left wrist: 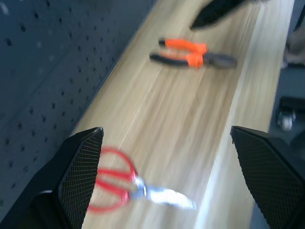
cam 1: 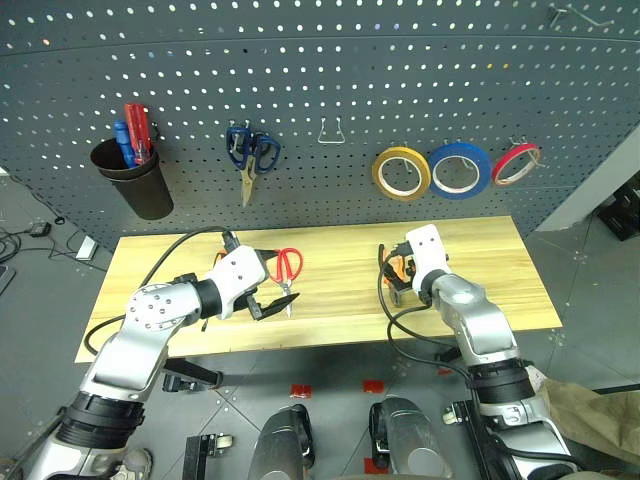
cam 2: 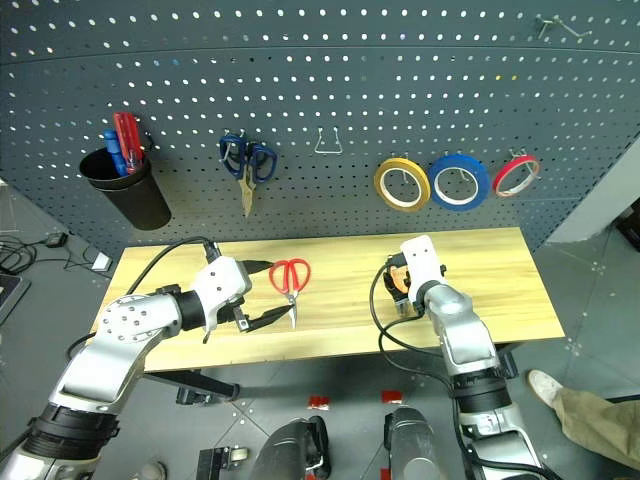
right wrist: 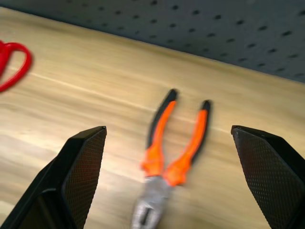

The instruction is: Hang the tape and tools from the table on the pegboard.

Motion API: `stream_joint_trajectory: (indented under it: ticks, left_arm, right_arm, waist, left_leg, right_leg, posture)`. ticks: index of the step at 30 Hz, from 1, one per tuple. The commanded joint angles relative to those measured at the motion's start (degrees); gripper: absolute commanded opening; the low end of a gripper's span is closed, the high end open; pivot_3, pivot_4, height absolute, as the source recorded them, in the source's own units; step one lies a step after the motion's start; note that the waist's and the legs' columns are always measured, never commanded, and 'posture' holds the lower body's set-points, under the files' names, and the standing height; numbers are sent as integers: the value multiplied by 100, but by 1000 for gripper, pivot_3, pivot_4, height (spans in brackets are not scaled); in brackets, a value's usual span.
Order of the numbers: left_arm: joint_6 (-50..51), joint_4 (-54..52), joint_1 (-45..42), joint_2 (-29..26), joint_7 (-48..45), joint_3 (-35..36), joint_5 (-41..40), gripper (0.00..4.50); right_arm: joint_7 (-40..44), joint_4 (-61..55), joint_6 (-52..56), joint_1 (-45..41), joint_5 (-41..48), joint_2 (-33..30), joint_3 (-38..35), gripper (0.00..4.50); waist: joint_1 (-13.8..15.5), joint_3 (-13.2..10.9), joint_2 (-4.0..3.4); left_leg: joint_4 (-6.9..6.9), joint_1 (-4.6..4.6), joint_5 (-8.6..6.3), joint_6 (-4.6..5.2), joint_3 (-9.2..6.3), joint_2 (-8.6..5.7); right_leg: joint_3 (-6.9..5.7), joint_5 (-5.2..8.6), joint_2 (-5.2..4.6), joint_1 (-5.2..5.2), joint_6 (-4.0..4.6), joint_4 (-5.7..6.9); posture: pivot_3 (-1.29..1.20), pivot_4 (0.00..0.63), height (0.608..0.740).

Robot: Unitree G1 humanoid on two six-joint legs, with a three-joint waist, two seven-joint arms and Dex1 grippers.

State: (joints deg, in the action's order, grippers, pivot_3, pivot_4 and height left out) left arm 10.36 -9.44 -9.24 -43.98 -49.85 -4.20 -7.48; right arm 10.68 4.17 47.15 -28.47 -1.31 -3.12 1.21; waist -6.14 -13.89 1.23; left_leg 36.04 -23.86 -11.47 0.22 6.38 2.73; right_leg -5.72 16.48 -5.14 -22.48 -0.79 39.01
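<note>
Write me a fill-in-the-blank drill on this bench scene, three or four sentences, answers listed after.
1. On the pegboard, the blue tape hangs between the yellow tape roll and the ____ one.
2. The pliers lie on the table between the fingers of the open ____ pincer.
3. The red-handled scissors lie on the ____.
4. The black cup hangs at the pegboard's ____ end.

Missing words: red; right; table; left
</note>
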Motion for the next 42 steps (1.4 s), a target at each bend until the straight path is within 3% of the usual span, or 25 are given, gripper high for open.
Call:
stream_joint_trajectory:
  ticks: [1, 19, 39, 42]
  left_arm:
    - [-225, -172, 147, -125, -76, 44, 136, 4500]
    - [0, -483, 154, 96, 15, -99, 208, 4500]
    - [-82, -385, 73, 245, 28, -189, 191, 4500]
    - [-164, -323, 78, 338, 122, -102, 178, 4500]
  right_arm:
    - [-583, 519, 522, -435, 206, 332, -552, 4465]
    - [-1222, 4075, -1040, -2002, 68, 311, -672, 4465]
    - [-1173, 5016, -1179, -2130, 150, 254, -727, 4465]
    - [-1113, 5222, -1351, -2224, 164, 220, -732, 3847]
  waist:
    - [16, -4, 1]
    - [106, -17, 1]
    - [102, -17, 1]
    - [100, -17, 1]
  left_leg:
    - [-3, -4, 0, 0, 0, 1]
    - [-11, -60, 3, -6, 23, 0]
    - [-12, -61, 4, -7, 22, 1]
    - [-11, -61, 4, -7, 23, 1]
  right_leg:
    - [-1, 0, 0, -6, 1, 1]
    - [18, 0, 0, -73, 0, -2]
    - [16, 1, 1, -74, 0, -3]
    - [16, 0, 0, -73, 0, -2]
  posture:
    - [-164, 249, 740]
    - [-131, 268, 740]
    - [-142, 258, 740]
    - [-141, 254, 740]
